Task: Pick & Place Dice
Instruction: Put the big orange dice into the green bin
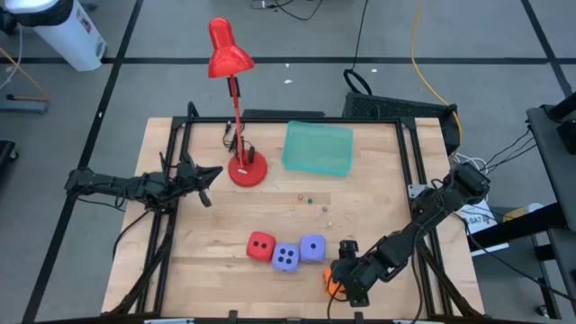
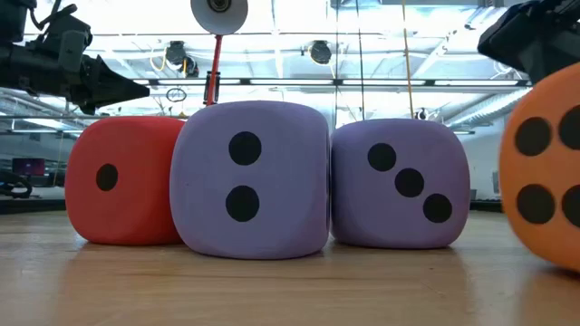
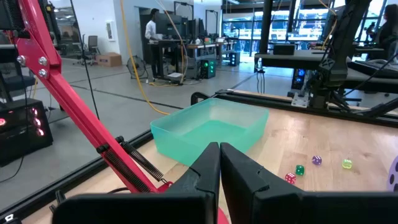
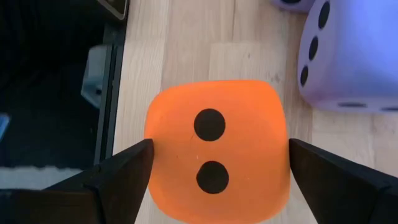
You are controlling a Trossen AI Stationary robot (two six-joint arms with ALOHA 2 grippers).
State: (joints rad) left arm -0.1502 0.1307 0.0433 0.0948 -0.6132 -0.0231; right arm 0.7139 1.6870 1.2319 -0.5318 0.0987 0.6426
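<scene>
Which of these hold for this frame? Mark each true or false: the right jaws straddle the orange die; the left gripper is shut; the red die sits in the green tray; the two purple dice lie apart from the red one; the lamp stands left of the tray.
1. The right gripper has its jaws on either side of the orange die. True.
2. The left gripper is shut. True.
3. The red die sits in the green tray. False: it lies on the table.
4. The purple dice lie apart from the red one. False: all three sit in a touching row.
5. The lamp stands left of the tray. True.
</scene>
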